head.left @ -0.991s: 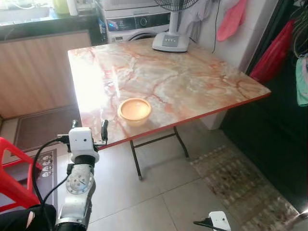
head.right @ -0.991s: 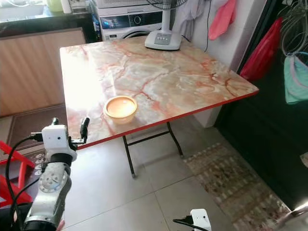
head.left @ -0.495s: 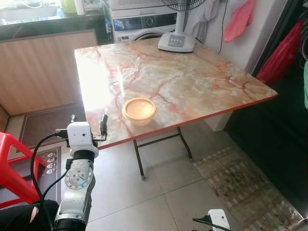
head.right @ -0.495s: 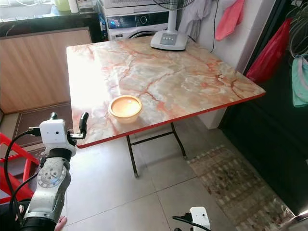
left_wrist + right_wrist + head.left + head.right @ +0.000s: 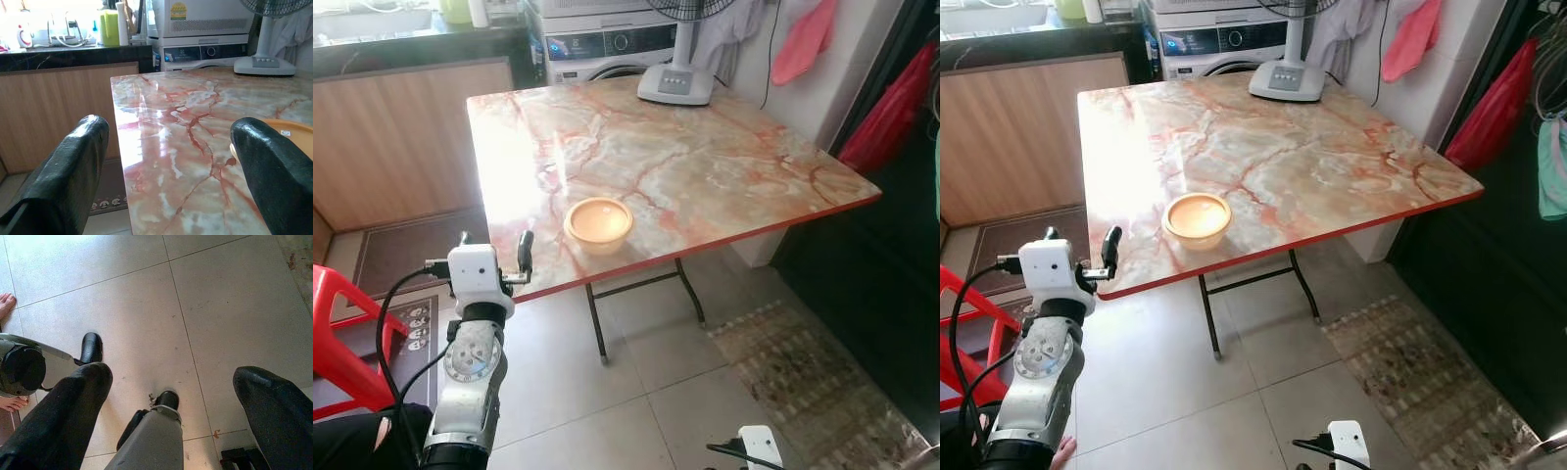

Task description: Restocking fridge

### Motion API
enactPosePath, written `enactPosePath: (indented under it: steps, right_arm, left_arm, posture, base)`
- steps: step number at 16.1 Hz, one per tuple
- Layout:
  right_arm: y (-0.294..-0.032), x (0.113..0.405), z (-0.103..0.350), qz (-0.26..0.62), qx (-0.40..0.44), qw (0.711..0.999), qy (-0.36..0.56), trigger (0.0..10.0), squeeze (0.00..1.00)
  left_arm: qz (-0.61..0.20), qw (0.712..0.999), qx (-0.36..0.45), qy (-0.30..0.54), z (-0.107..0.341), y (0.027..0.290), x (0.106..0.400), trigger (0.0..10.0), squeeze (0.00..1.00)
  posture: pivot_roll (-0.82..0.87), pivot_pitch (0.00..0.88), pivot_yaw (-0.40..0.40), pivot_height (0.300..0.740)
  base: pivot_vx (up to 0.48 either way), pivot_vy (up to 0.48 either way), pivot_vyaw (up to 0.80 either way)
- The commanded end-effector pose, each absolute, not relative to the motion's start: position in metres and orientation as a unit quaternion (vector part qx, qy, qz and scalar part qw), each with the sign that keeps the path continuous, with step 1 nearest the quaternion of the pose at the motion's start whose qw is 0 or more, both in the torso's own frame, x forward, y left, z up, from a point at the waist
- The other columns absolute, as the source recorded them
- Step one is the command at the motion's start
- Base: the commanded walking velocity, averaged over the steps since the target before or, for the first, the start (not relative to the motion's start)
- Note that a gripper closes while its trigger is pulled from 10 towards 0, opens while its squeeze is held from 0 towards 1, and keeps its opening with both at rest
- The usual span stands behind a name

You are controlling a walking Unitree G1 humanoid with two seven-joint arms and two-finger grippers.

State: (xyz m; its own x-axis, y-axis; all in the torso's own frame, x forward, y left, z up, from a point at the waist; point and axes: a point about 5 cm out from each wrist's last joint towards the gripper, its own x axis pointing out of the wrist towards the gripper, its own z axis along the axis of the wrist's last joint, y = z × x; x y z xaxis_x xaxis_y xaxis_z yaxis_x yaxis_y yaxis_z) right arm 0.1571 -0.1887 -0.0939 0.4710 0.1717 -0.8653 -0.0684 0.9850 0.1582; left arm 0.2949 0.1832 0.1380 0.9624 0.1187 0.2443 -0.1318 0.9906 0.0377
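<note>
Marble table (image 5: 705, 157) sits by the washer (image 5: 607, 49). Left pincer (image 5: 492, 253) hovers at its near corner, 2 fingers (image 5: 73, 171) spread wide, gripping nothing. Orange bowl (image 5: 598, 223) is just beyond on the table. Right pincer (image 5: 171, 396) hangs low over the floor, also released.

Left hand (image 5: 493, 253) raised, fingers apart; right hand (image 5: 171, 396) hangs open.

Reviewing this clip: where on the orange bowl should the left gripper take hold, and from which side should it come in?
Probably the near rim of the orange bowl, one finger inside and one outside. It sits upright and open-topped close to the table's front edge, too wide to span. The left gripper, open at that edge to the bowl's left, could come in from there, slightly above.
</note>
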Motion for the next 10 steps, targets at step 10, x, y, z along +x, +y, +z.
enactPosePath:
  steps: [10]
  right_arm:
    - [-0.1888,0.1559,-0.0943,0.075,0.048,0.854,0.513,10.0,0.00]
  left_arm:
    - [0.037,0.993,0.020,-0.114,0.1379,0.1761,0.2956,10.0,0.00]
  posture:
    - [0.09,0.000,-0.019,0.740]
  base:
    - [0.232,0.000,0.00]
